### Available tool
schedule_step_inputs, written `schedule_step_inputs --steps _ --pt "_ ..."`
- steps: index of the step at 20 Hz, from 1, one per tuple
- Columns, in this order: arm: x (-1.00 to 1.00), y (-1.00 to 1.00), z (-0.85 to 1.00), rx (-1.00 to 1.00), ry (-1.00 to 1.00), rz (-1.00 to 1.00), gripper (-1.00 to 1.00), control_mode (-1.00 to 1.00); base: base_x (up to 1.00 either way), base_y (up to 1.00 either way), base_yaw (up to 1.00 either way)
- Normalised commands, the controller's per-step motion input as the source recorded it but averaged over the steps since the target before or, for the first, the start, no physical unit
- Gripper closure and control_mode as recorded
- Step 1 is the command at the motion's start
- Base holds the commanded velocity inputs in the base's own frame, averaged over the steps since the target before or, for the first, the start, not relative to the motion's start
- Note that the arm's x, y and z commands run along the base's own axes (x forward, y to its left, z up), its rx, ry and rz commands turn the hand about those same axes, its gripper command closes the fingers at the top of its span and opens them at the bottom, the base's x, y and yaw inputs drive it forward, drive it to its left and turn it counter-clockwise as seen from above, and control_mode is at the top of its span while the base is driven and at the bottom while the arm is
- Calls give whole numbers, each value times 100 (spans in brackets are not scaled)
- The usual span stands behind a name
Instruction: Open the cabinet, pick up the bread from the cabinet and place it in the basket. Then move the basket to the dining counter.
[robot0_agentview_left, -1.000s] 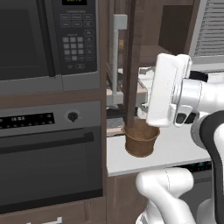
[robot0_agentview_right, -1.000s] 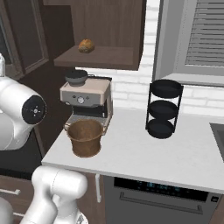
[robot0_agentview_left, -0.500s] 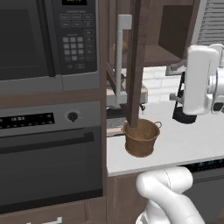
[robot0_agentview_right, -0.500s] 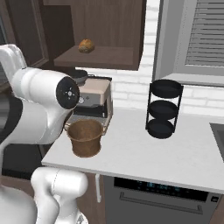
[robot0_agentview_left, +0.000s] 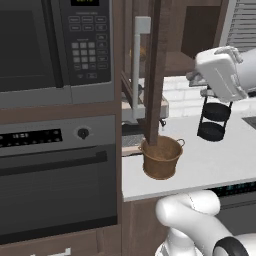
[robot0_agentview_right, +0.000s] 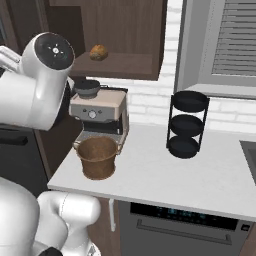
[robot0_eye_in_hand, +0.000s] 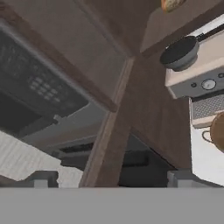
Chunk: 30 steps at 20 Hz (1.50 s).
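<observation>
The bread (robot0_agentview_right: 98, 52) is a small, rounded golden-brown bun with a matte crust, lying on the dark wooden shelf inside the cabinet (robot0_agentview_right: 125, 35), whose door (robot0_agentview_left: 152, 75) stands swung open edge-on with its silver bar handle (robot0_agentview_left: 136, 65). Below, my copper-toned, bucket-shaped basket (robot0_agentview_right: 98, 157) sits on the smooth white bench (robot0_agentview_right: 200, 175), just in front of the steel coffee machine (robot0_agentview_right: 99, 110). A black three-tier stand (robot0_agentview_right: 186, 125) stands further right. My claw is open.
</observation>
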Motion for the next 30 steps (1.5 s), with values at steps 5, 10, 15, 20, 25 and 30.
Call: schedule_step_inputs --steps 5,10,15,20,25,30 --pt "33 -10 -12 -60 -49 -9 -100 -100 0 0 0" --pt "48 -44 6 -39 -9 -9 -100 -100 0 0 0" --pt "54 -33 28 -12 6 -1 -100 -100 0 0 0" --pt "50 4 1 0 -4 0 -100 -100 0 0 0" --pt "36 37 -35 0 -37 0 -100 -100 0 0 0" --pt "75 3 5 0 -14 -5 -100 -100 0 0 0"
